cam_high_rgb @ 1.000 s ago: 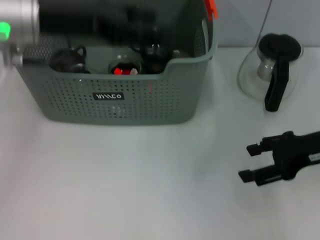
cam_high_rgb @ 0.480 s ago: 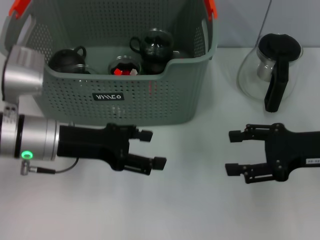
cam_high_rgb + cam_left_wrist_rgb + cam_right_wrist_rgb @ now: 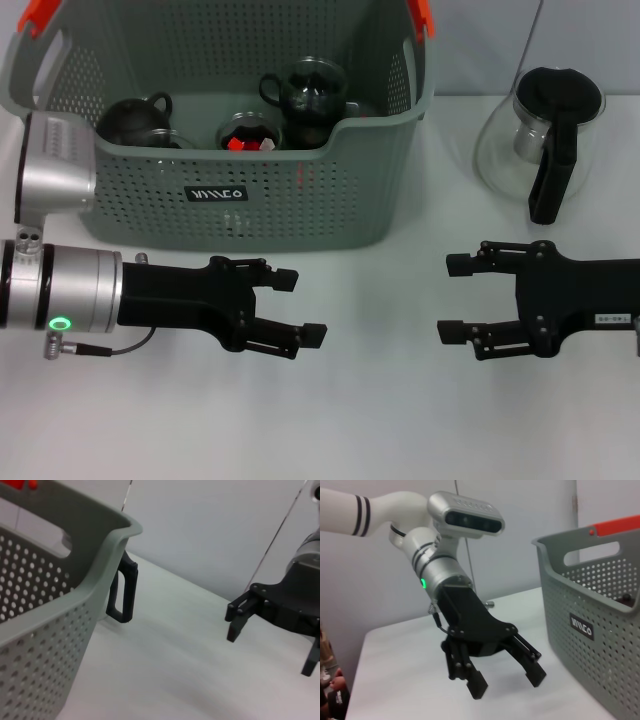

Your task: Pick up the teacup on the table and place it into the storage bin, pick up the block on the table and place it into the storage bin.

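Bin [image 3: 250,190] fills the upper left of the head view, and it already holds what the task asks for: two dark cups, one [image 3: 135,118] at the left end and one [image 3: 305,90] near the middle back, with a red block [image 3: 245,142] in a small glass dish between them. Nothing to be picked lies on the bare table [image 3: 380,420] in front.

Both arms sit low in the frame, clear of the bin. The left gripper [image 3: 290,305] is at lower left with its fingers spread and nothing between them; the right gripper [image 3: 455,297] is at lower right, likewise spread and empty, and the two point at each other across a gap. By my reading the placing is done and the step in hand is pulling back to rest. To do it well, keep the left arm's path away from the bin's front wall, which it passes just beside, and keep the right arm away from the jug [image 3: 545,140] at upper right. The fingers should stay wide so nothing catches.

Compared with half a second earlier, the left gripper has slid a little lower, and the right gripper has crept slightly leftward. The bin, its contents and the jug have not shifted.
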